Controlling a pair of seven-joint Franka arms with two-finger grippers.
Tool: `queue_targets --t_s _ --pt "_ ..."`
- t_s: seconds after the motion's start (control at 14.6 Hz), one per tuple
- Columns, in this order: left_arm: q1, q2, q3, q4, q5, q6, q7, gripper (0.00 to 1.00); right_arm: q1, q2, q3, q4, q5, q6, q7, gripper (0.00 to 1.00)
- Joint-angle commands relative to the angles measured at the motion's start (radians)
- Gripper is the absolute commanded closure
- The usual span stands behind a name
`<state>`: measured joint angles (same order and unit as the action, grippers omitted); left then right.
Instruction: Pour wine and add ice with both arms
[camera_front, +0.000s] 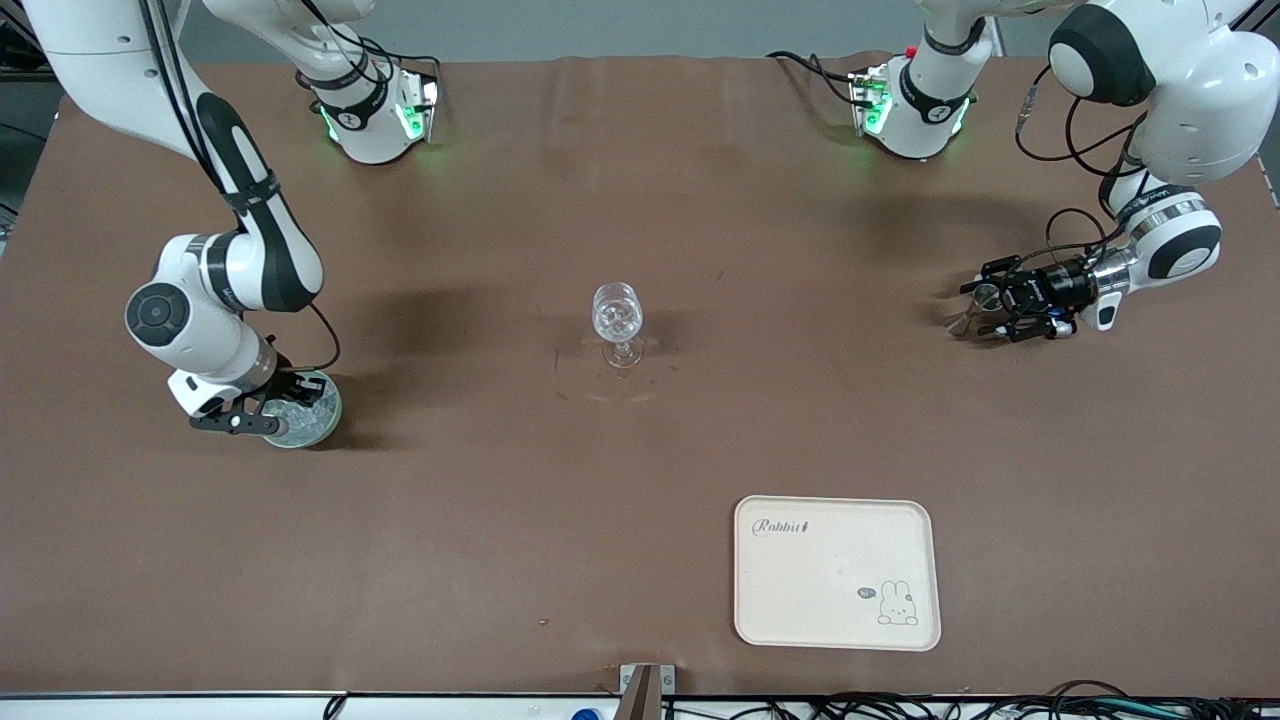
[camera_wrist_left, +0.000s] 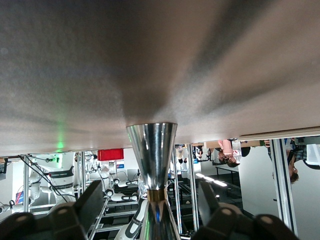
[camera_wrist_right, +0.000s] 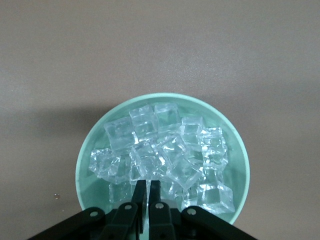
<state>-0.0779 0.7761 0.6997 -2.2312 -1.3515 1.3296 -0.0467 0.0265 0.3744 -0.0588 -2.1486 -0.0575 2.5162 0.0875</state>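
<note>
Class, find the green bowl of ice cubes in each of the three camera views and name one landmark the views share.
Front view: the green bowl sits toward the right arm's end of the table, under the right gripper.
Left wrist view: not in it.
Right wrist view: the bowl fills the middle, heaped with ice, the gripper just above the cubes.
Shared landmark: the brown table, also in the left wrist view.
</note>
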Motion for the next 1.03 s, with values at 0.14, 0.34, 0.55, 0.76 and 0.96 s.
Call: queue_targets --t_s 0.14,0.34,0.55,0.76,0.96 --pt "-0.006 -0.003 -0.012 -0.015 -0.035 -0.004 0.011 0.42 0.003 -0.011 0.001 0.081 0.001 -0.132 0.006 0.49" --pt "-0.006 -0.003 -0.02 -0.016 -0.05 -0.004 0.011 0.48 0.0 0.003 0.001 0.13 -0.001 -0.113 0.001 0.49" --pt "-0.006 -0.001 -0.028 -0.018 -0.066 -0.003 0.013 0.5 0.001 0.032 -0.001 0.133 -0.008 -0.068 -0.002 0.49" --pt "-0.011 0.0 -0.034 -0.015 -0.077 0.003 0.013 0.5 -0.004 0.053 -0.003 0.133 -0.011 -0.036 -0.034 0.49" --pt "-0.013 -0.001 -0.036 -0.016 -0.08 0.003 0.013 0.65 -0.002 0.084 -0.003 0.13 -0.011 -0.002 -0.041 0.49"
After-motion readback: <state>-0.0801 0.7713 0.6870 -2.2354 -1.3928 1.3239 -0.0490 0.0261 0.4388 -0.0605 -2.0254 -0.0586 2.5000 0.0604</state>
